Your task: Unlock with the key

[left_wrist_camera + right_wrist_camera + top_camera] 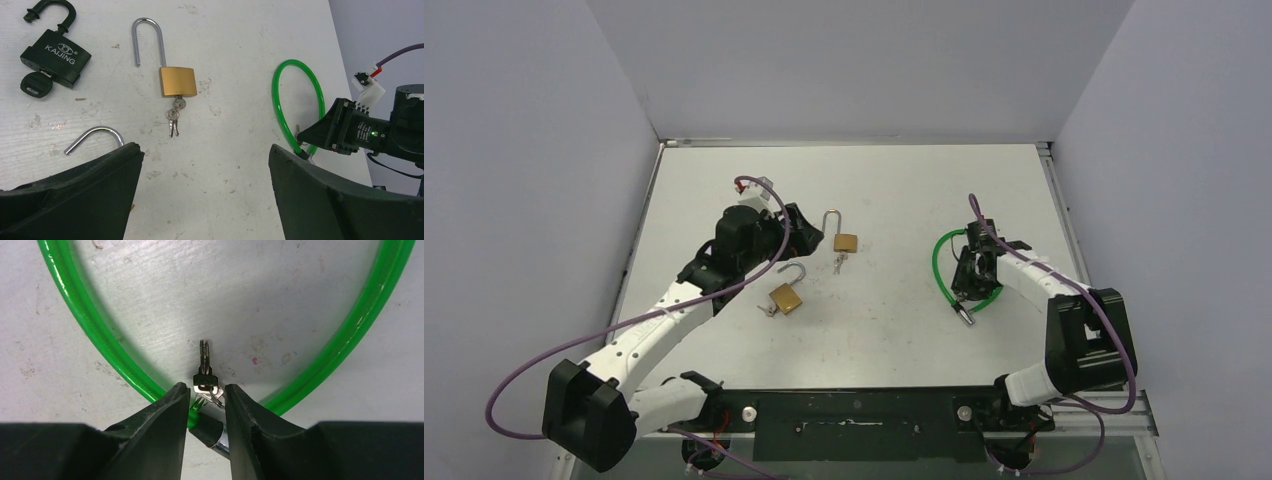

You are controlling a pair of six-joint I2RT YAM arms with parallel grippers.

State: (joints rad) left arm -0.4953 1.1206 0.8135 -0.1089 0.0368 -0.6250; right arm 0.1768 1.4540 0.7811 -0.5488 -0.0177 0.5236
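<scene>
Ok, left jaws spread wide over brass padlock [177,82], desk [240,50] centre-left. Right jaws narrowed either side of key [204,371], inside green cable loop [85,325], desk right; contact unclear. Centre on key head, pinch firmly, avoid catching the cable.

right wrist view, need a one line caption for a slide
Right claw straddling the small key bunch inside the green cable lock's loop on the white table.

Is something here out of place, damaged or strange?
Nothing looks damaged or spilled. The black padlock and brass padlock lie unlocked; the right tool straddles the keys of the green cable lock.
</scene>
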